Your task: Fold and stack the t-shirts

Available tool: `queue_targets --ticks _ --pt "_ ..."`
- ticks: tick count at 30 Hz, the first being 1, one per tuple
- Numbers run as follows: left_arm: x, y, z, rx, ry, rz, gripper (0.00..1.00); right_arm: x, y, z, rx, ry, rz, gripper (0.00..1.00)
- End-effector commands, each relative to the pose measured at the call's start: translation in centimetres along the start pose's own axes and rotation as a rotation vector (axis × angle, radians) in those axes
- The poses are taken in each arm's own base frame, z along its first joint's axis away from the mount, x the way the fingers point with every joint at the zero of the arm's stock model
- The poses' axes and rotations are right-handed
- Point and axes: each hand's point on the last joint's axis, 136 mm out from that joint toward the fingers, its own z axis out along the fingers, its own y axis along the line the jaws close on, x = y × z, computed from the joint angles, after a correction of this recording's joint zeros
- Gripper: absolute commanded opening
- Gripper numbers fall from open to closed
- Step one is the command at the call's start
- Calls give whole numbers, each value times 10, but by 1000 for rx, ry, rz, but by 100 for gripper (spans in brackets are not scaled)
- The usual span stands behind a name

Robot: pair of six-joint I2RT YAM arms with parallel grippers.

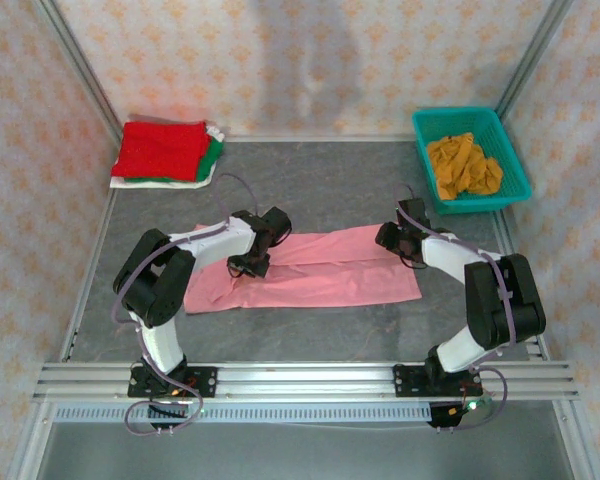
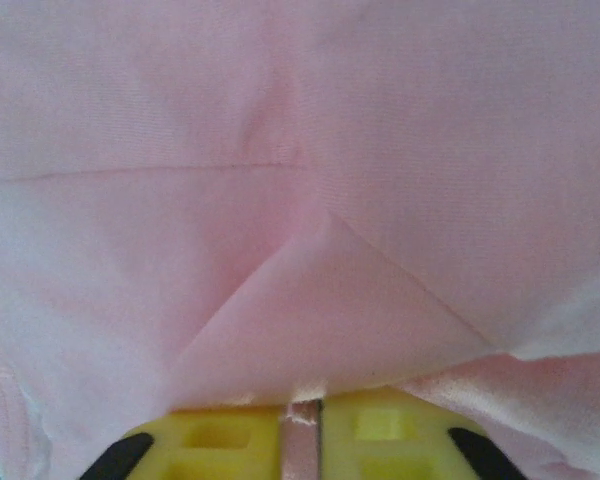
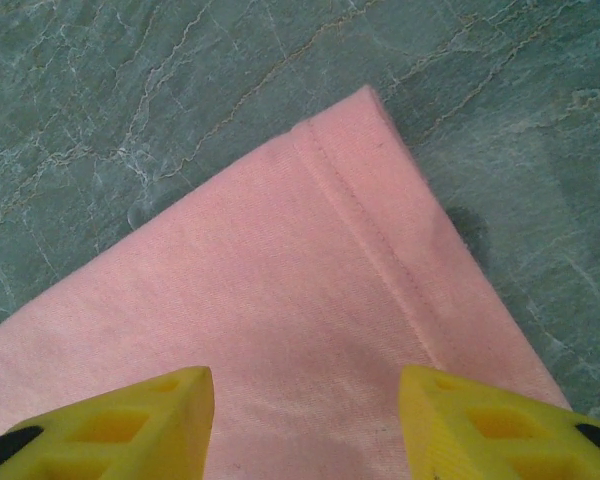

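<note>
Here left gripper [image 2: 302,418] pinches the pink t-shirt [image 1: 330,278]; right gripper [image 3: 305,400] — open — over its corner.

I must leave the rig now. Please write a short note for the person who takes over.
Left gripper: shut on a pinch of the pink t-shirt, which lies mid-table, partly folded.
Right gripper: open over its hemmed corner.
In the teal basket: mustard t-shirt, crumpled.
Done: red t-shirt, green t-shirt, white t-shirt stacked far left, red on top.
To do: finish pink, stack it, then mustard.
</note>
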Motion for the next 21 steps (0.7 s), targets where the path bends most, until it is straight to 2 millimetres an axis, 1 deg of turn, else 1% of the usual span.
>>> queue_targets --ticks 1,3,6,9,10,12,17,19,21 --pt "-3 14 -9 -43 -14 -19 8 0 -5 3 26 8 8 52" --pt "-2 14 -8 -45 -11 -17 6 1 -5 4 27 9 10 52" --pt "0 12 -3 -42 2 -8 8 1 -6 3 30 9 8 52" --pt "3 11 2 -41 12 -4 21 2 -9 3 39 7 7 52" --pt "3 9 4 -36 14 1 23 2 -9 3 41 7 6 52" --pt "3 9 5 -39 12 -1 23 3 -9 3 39 10 6 52" --pt "2 11 5 -44 8 -9 8 3 -9 3 38 12 8 52" --pt "2 12 3 -47 6 -11 4 2 -8 3 36 9 10 52" --pt "1 14 2 -51 0 -16 3 3 -9 3 37 9 10 52"
